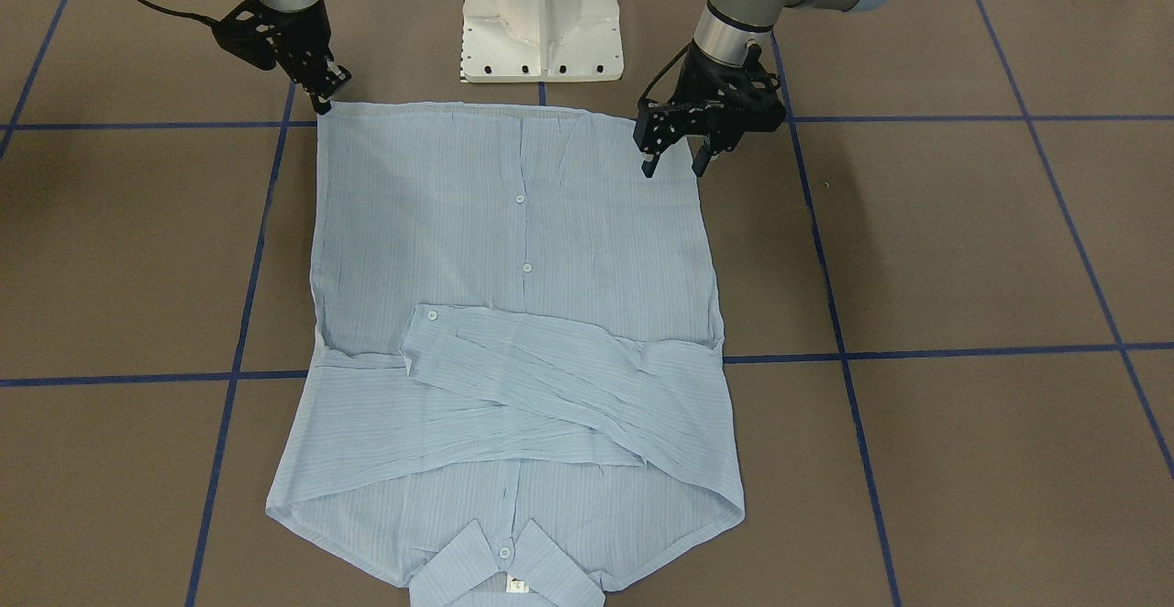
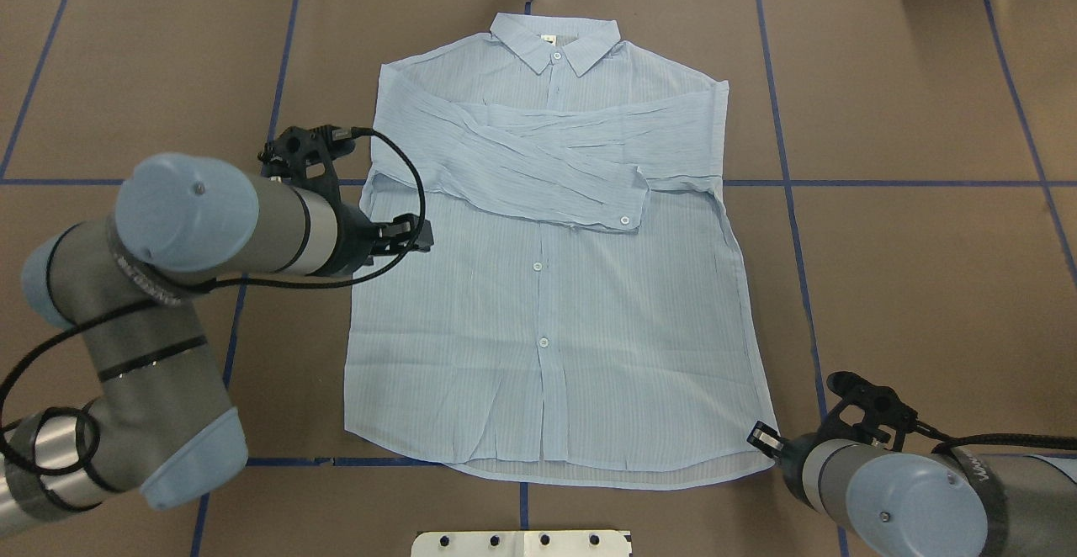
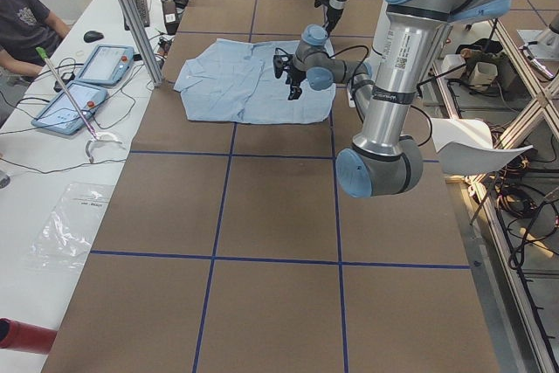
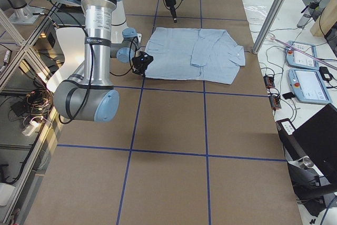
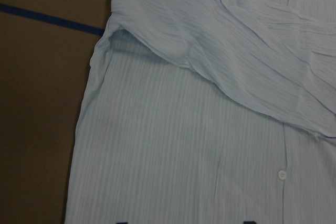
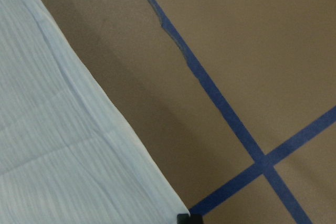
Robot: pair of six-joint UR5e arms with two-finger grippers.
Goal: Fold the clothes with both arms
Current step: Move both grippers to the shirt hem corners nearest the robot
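Currently the surface (image 1: 963,240) is carrying the shirt (image 1: 459,213), which is lying flat, buttons up, its hem nearest both grippers. The sleeves (image 1: 550,378) are already lying crossed over the chest; the body folds, I judge, are not yet done. The left gripper (image 1: 674,165) is hovering wide open over one side edge near the hem. The right gripper (image 1: 323,101) is touching the opposite hem corner; whether it is pinching cloth, I cannot tell.
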